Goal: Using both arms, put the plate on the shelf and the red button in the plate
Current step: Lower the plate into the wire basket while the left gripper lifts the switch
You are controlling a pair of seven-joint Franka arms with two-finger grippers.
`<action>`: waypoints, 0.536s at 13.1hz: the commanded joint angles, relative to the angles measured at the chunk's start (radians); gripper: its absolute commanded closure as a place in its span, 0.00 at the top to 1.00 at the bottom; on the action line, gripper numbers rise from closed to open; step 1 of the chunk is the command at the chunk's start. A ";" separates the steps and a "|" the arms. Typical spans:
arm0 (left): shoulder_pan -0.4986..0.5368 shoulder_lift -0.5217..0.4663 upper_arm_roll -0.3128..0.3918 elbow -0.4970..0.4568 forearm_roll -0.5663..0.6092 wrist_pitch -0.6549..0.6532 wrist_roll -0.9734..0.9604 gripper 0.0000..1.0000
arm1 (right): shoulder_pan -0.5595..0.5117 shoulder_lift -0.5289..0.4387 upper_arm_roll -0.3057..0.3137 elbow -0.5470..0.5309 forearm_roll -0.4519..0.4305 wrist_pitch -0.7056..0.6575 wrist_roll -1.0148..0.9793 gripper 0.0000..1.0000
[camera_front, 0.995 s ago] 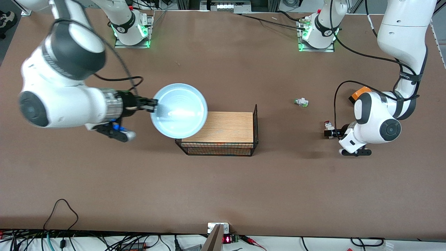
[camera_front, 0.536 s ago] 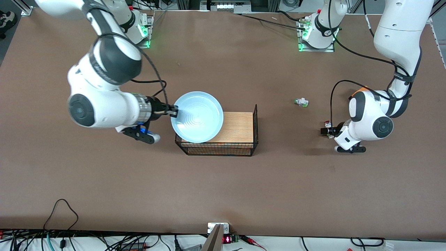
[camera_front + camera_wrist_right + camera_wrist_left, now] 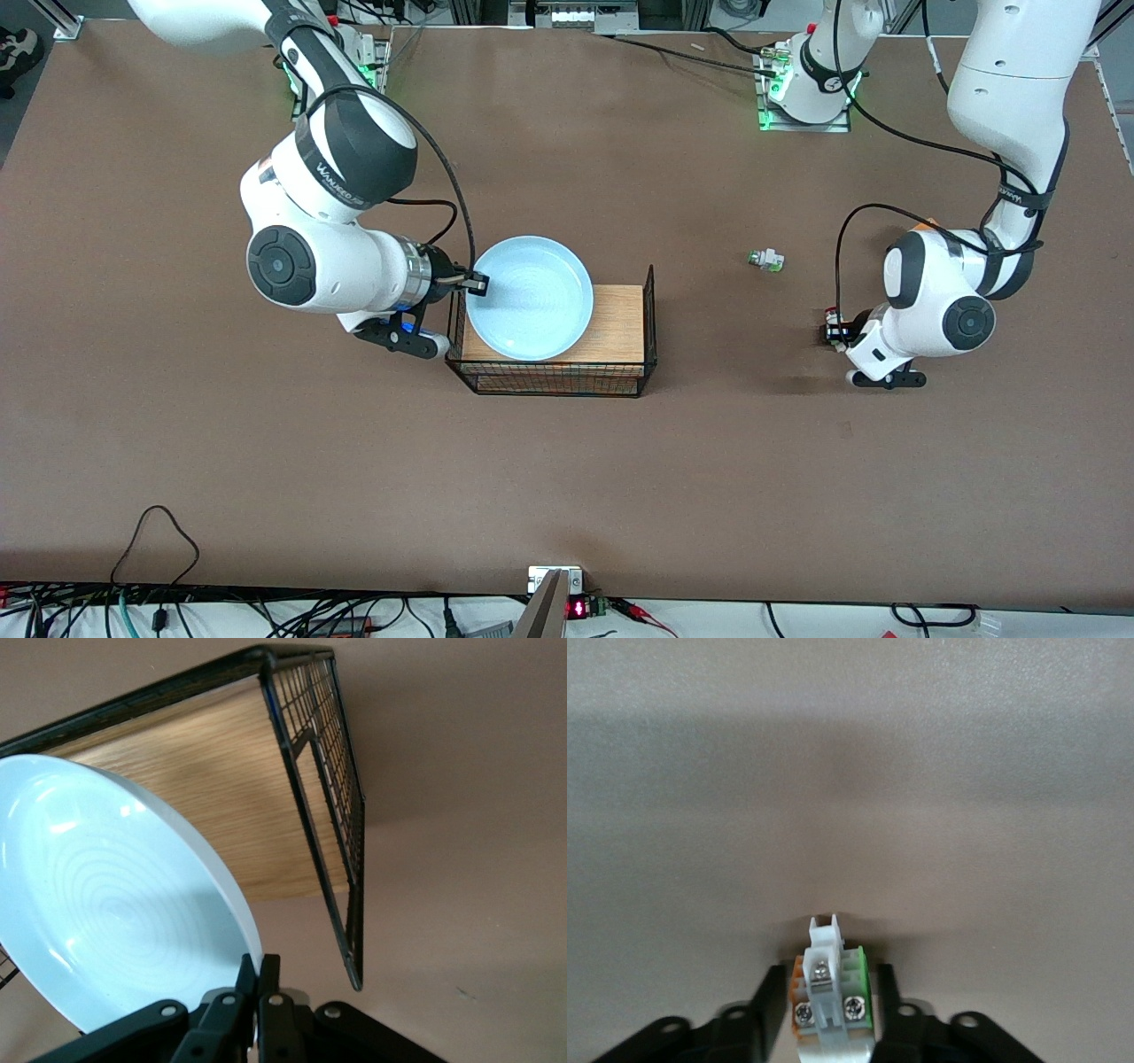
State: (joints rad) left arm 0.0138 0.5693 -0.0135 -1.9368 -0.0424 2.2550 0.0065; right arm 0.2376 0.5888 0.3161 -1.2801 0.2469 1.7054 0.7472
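Right claw (image 3: 478, 283) pinches the plate (image 3: 530, 298) by its rim over the wire basket (image 3: 651, 306) mid-tabletop; a thin edge-grip could slip. Left claw (image 3: 833, 335) is closing on the red button (image 3: 829, 992) near its end.

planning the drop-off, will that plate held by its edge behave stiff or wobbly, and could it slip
The plate likely stays stiff: it keeps its round shape though the right pincer pinches only its rim. Its glossy surface suggests it could slip. Held at one edge over the wire basket, it may tilt.
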 commanded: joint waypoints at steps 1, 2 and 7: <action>-0.005 -0.028 0.001 -0.017 -0.025 -0.012 0.006 0.01 | 0.017 -0.012 0.000 -0.074 -0.026 0.106 0.011 0.00; -0.005 -0.032 0.001 -0.016 -0.025 -0.014 0.015 0.00 | 0.025 -0.011 0.000 -0.096 -0.028 0.147 0.011 0.00; -0.005 -0.135 0.000 0.027 -0.022 -0.156 0.016 0.00 | 0.060 0.000 -0.002 -0.162 -0.031 0.284 0.011 0.00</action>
State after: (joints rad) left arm 0.0134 0.5101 -0.0152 -1.9219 -0.0425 2.1791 0.0074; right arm 0.2898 0.5962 0.3162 -1.4090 0.2301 1.9320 0.7471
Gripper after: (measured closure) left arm 0.665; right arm 0.974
